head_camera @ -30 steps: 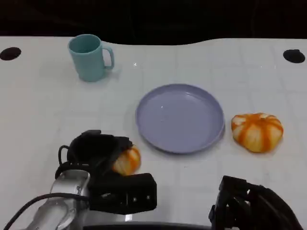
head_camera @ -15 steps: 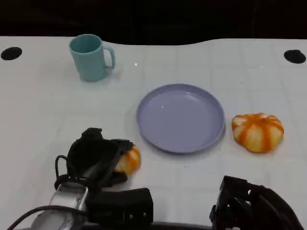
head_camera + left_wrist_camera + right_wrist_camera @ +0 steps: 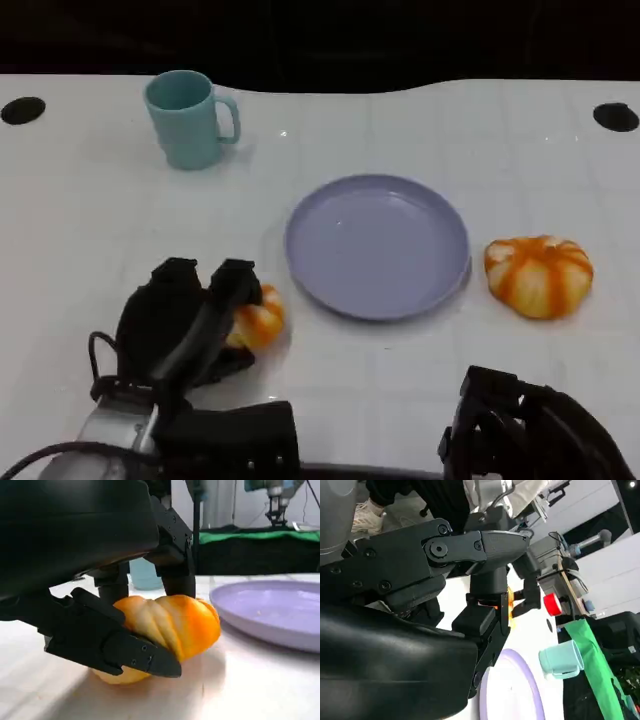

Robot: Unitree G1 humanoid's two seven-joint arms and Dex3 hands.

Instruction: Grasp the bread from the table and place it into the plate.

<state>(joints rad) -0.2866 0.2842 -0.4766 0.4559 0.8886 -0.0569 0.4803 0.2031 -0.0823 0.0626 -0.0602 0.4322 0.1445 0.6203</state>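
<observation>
Closing over the bread (image 3: 256, 320), the left hand (image 3: 185, 325) now has its fingers curled down across the top of the roll, where a second ago they lay more to the side of it with the wrist higher in the head view. The left wrist view shows fingers (image 3: 170, 555) pressed on the roll's far side and another part of the hand (image 3: 110, 645) under its near edge, so the bread is clamped, though it rests on the table (image 3: 100, 230). That suggests the grasp is about done and the lift comes next.

The roll lies just left of the purple plate (image 3: 377, 245), near but not touching. Its long axis seems to run roughly left to right, one end pointing toward the plate.

Further right sits a second, larger orange roll (image 3: 538, 275). The right hand (image 3: 525, 435) is held well above the table's near edge; whether it is clenched I cannot tell.
</observation>
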